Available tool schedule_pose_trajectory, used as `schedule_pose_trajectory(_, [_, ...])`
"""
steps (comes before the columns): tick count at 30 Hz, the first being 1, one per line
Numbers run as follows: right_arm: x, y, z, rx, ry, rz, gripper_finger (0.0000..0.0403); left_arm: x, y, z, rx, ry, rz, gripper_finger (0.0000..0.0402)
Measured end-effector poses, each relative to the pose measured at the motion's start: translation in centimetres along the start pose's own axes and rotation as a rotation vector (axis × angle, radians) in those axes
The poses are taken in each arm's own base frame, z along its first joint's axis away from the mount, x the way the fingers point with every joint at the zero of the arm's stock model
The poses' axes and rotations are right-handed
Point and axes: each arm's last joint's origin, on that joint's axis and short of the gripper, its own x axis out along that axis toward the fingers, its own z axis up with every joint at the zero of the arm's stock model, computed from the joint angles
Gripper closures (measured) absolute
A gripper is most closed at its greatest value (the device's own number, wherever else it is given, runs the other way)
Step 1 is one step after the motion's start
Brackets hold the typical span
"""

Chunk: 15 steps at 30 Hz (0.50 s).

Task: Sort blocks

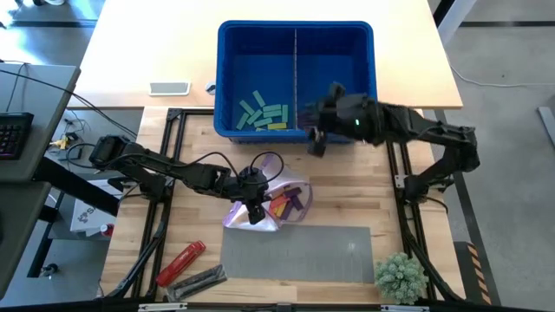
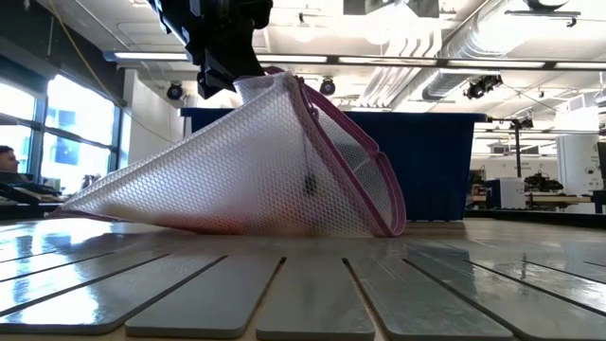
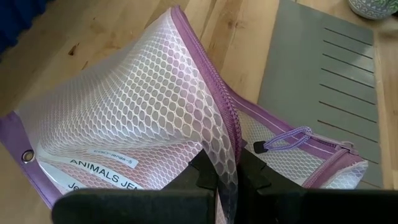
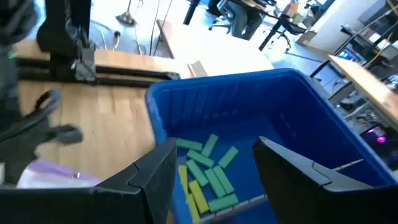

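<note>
High view straight down; low view table-level, close behind mesh bag [image 2: 256, 161], probably shared with left wrist.

Mesh cloth pouch [image 3: 137, 118] — glossy plastic bin [image 1: 295, 39], wooden table [image 1: 347, 204].

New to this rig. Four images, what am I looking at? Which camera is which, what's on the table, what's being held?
It is a two-armed robot at a wooden table, sorting small coloured blocks.

One camera looks straight down from overhead, one sits at table-top height, and one rides on each wrist.

The left gripper is shut on the edge of a white mesh zip pouch with purple trim, lifting it into a tent shape; the low camera shows that from the side. Purple and orange blocks lie at the pouch.

The right gripper is open and empty, at the near edge of a blue plastic bin with a centre divider. Teal and yellow-green blocks lie in the bin's left compartment.

Also on the table: a flat grey ribbed mat, a red cylindrical tool and a small green plant.
</note>
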Motion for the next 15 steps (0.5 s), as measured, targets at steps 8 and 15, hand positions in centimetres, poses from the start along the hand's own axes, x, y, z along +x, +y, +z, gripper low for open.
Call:
schedule_pose_trajectory(8, [3.5, -5.3, -1.3, 0.114, -0.036, -0.060, 0.0202, 0.0, 0.0, 0.0, 0.000, 0.001, 0.000, 0.0402])
schedule_pose_trajectory(15, [8.1, -8.4, -3.8, 0.137, 0.034, -0.041, 0.0202, 0.0, 0.0, 0.0, 0.000, 0.001, 0.001, 0.0402])
